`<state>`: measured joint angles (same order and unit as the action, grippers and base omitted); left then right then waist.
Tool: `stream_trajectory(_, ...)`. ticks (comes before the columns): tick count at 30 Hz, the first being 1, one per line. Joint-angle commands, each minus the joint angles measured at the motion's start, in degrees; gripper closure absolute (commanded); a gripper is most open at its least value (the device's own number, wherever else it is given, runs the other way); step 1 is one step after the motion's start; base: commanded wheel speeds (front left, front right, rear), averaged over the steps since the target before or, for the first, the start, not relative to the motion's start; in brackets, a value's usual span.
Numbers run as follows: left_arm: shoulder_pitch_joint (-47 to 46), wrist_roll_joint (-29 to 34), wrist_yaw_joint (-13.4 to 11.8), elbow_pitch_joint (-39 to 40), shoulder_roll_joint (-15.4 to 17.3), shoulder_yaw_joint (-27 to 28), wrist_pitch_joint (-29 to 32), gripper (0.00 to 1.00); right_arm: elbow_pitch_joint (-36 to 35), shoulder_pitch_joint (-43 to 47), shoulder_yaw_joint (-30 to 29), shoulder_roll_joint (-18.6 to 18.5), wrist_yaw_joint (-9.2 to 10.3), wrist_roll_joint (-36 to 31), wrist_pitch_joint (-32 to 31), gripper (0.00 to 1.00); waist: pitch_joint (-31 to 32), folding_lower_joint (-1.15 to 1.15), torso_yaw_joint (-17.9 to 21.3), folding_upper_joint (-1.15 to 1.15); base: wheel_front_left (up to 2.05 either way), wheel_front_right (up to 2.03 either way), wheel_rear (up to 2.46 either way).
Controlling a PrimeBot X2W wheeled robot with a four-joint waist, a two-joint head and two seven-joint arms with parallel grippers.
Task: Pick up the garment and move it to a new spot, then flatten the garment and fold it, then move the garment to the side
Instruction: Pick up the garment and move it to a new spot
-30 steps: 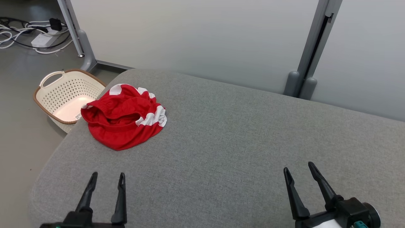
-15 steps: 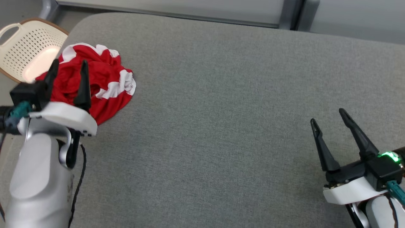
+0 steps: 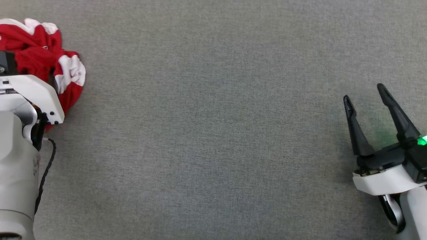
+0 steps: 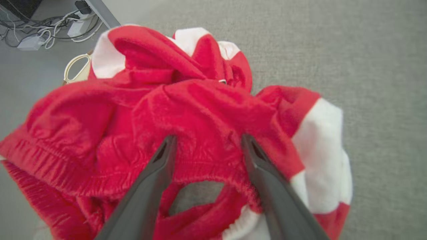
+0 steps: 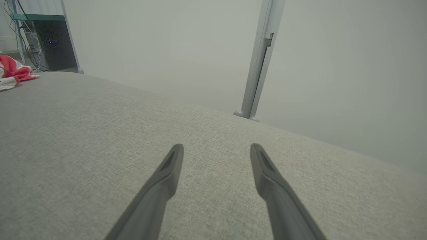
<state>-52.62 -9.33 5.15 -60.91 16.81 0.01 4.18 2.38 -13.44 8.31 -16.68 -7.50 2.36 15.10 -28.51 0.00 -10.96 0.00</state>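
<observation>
The garment (image 4: 200, 106) is a crumpled red piece with white patches and an elastic waistband, lying at the far left of the grey padded surface (image 3: 213, 133). My left gripper (image 4: 207, 138) is open, its two fingertips resting on the red fabric on either side of a bunched fold just above the waistband. In the head view my pale left forearm (image 3: 16, 160) covers part of the garment (image 3: 36, 50). My right gripper (image 3: 363, 91) hovers open and empty over bare fabric at the right, far from the garment (image 5: 13, 71).
A cream basket's handle (image 4: 75, 66) shows beyond the garment, off the surface's edge. Cables and a power strip (image 4: 30, 41) lie on the floor behind it. A grey partition wall with a post (image 5: 258, 66) stands past the far edge.
The head camera has tilted down and nearer the surface. My left arm has reached forward from the near edge onto the garment. Both grippers stay open.
</observation>
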Motion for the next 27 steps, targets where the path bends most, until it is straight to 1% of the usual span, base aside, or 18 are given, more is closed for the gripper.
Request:
stream_trajectory(1, -1.0, -0.4, 0.1, -1.5, 0.3, -0.1, 0.6, 0.0, -0.6, -0.4, -0.2, 0.1, 0.02, -0.2, 0.0, 0.0, -1.0, 0.0, 0.6, 0.0, 0.0, 0.0, 0.0)
stream_trajectory(3, -1.4, -0.4, 0.3, -3.3, 0.0, -0.5, 0.8, 0.0, -0.8, -0.3, -0.5, 0.0, 0.02, -0.4, 0.0, 0.0, -1.5, 0.0, 0.6, 0.0, 0.0, 0.0, 0.0)
stream_trajectory(5, -1.3, -0.7, 0.6, -5.1, -1.0, -0.9, 1.0, 0.0, -1.0, -0.4, -0.9, 0.0, 0.02, -0.5, 0.0, 0.0, -1.9, 0.0, 0.3, 0.0, 0.0, 0.0, 0.0)
stream_trajectory(6, -1.3, -0.7, 0.8, -5.7, -1.3, -1.1, 0.6, 0.05, -1.1, -0.6, -1.1, 0.1, 0.02, -0.4, 0.0, 0.0, -2.0, 0.0, 0.2, 0.0, 0.0, 0.0, 0.0)
stream_trajectory(7, -1.3, -0.7, 0.8, -6.3, -1.4, -1.4, 0.1, 1.0, -1.1, -0.9, -1.2, 0.3, 0.02, -0.4, 0.0, 0.0, -2.1, 0.0, 0.1, 0.0, 0.0, 0.0, 0.0)
stream_trajectory(10, -0.9, -0.9, 0.8, -7.5, -1.0, -1.6, -2.1, 1.0, -1.2, -1.3, -0.7, 0.3, 0.02, -0.3, 0.0, 0.0, -1.7, 0.0, 0.0, 0.0, 0.0, 0.0, 0.0)
stream_trajectory(13, -0.7, -1.4, 0.7, -7.1, -0.6, -1.2, -7.3, 1.0, -1.4, -1.9, -0.7, 0.7, 0.02, -0.8, 0.0, 0.0, -0.3, 0.0, 0.2, 0.0, 0.0, 0.0, 0.0)
stream_trajectory(17, 0.4, -2.1, 0.8, -6.6, -0.2, -0.8, -14.3, 1.0, -1.1, -1.2, -1.3, 2.3, 0.02, -1.0, 0.0, 0.0, 3.0, 0.0, 1.0, 0.0, 0.0, 0.0, 0.0)
stream_trajectory(19, 1.3, -2.5, 1.1, -6.1, -0.1, -0.7, -16.5, 1.0, -0.8, -0.6, -1.3, 3.0, 0.02, -1.2, 0.0, 0.0, 5.1, 0.0, 1.6, 0.0, 0.0, 0.0, 0.0)
stream_trajectory(21, 1.8, -2.5, 1.2, -5.7, -0.1, -0.8, -17.3, 1.0, -0.6, -0.3, -1.3, 3.4, 0.02, -1.3, 0.0, 0.0, 6.1, 0.0, 1.9, 0.0, 0.0, 0.0, 0.0)
stream_trajectory(27, 6.2, -3.1, 1.8, -0.6, -1.3, -1.8, -19.1, 1.0, 0.1, 2.3, -1.2, 7.0, 0.02, -1.2, 0.0, 0.0, 13.7, 0.0, 4.8, 0.0, 0.0, 0.0, 0.0)
